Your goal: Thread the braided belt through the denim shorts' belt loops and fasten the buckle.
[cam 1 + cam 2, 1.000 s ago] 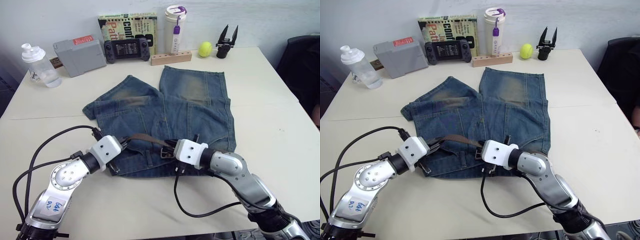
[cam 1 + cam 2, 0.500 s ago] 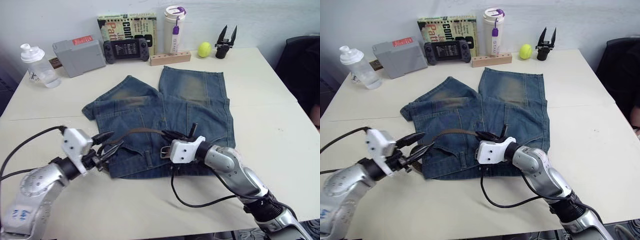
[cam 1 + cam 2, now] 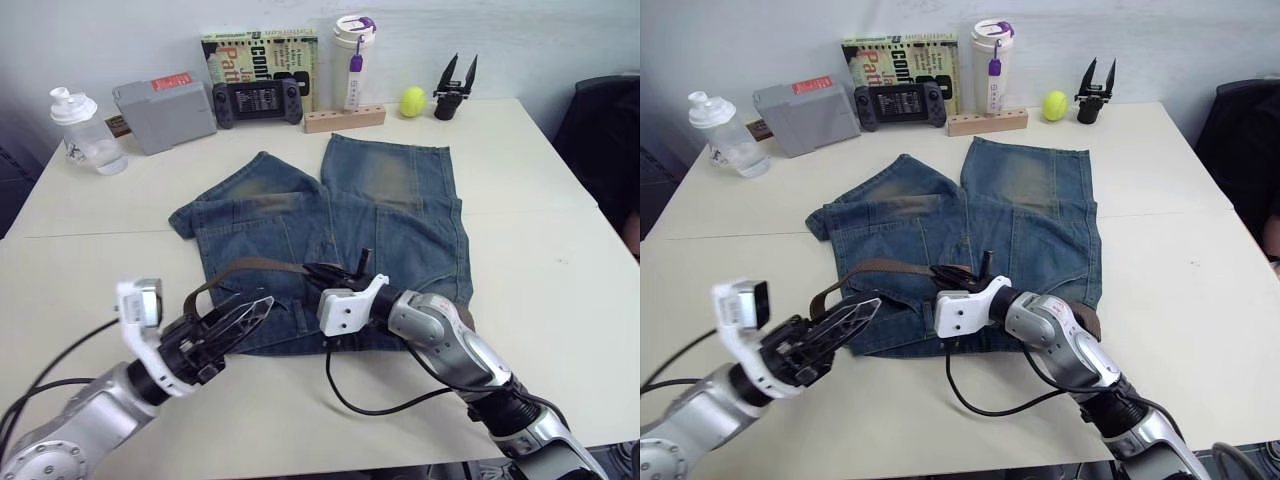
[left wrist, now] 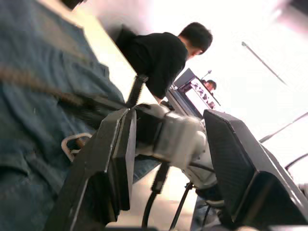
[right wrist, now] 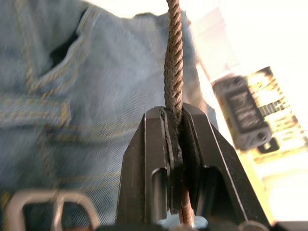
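Denim shorts (image 3: 340,215) lay flat on the white counter (image 3: 540,250), legs pointing to the far edge, waistband nearest the robot. Braided belt (image 3: 245,268) arched up off the waistband, from the shorts' left side across to the middle. Right hand (image 3: 322,272) was clenched on the belt approx. mid-waistband; wrist view showed the braid pinched between both fingers (image 5: 144,159). Buckle (image 5: 53,204) lay on the denim just under that hand; silver frame also visible in left wrist view. Left hand (image 3: 255,305) was released, fingers spread apart, nothing in it, hovering beside the shorts' left waist corner, just below the belt's arch. Belt loops too small to tell if threaded. Far edge of counter: bottle (image 3: 85,130), grey box (image 3: 165,100), game controller (image 3: 258,100), book (image 3: 262,50), tumbler (image 3: 350,60), tennis ball (image 3: 412,100).
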